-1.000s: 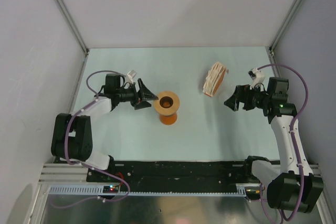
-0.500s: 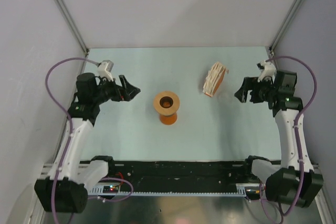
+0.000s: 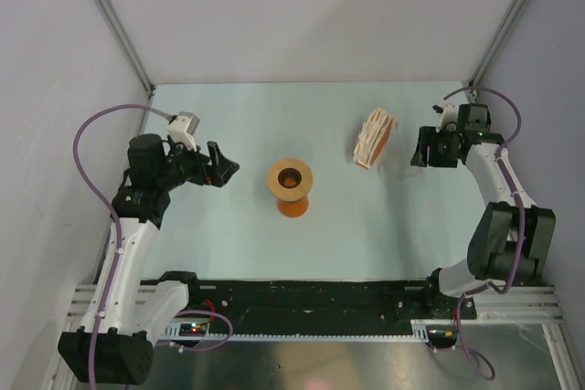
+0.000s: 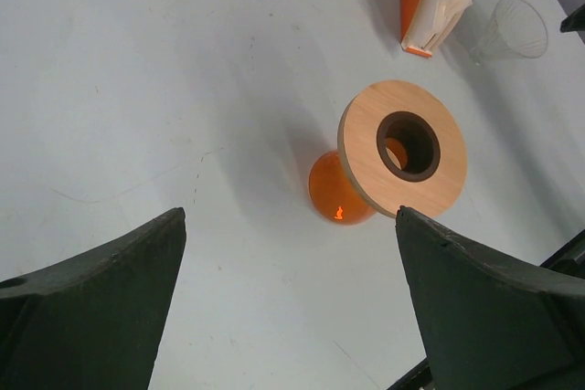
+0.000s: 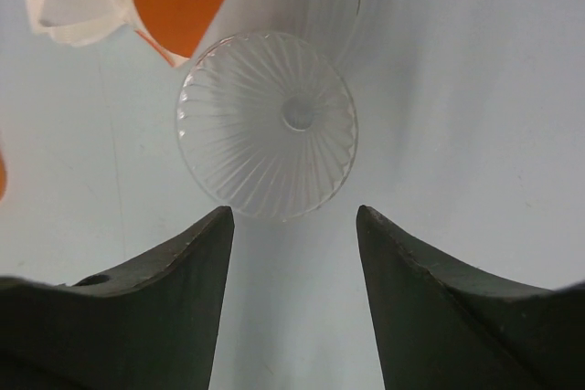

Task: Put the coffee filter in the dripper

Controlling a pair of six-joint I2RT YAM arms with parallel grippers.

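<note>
Coffee filter [image 5: 265, 123], just beyond right tool [image 5: 292, 213], fingertips parted, not touching

Likely a lab: bare panel walls [image 3: 311, 15], aluminium rails [image 3: 302, 331].

The counter [image 3: 366, 216] is a pale mint blue, plain and unpatterned. The dripper [image 4: 361, 148] is a light tan ring with faint wood grain and a dark brown hole. Under it, the vessel [image 4: 334, 200] glows bright orange. The stack of filters [image 4: 416, 6] is orange on one face and creamy white along its ribbed edges. The cone [image 5: 265, 125] is see-through, with fine pale ribs fanning out from its centre. The left hand [image 4: 288, 216] and the right hand [image 5: 292, 212] are matt black. The arms [image 3: 498, 198] are white with black joints, and their cables [image 3: 91, 134] are purple.
</note>
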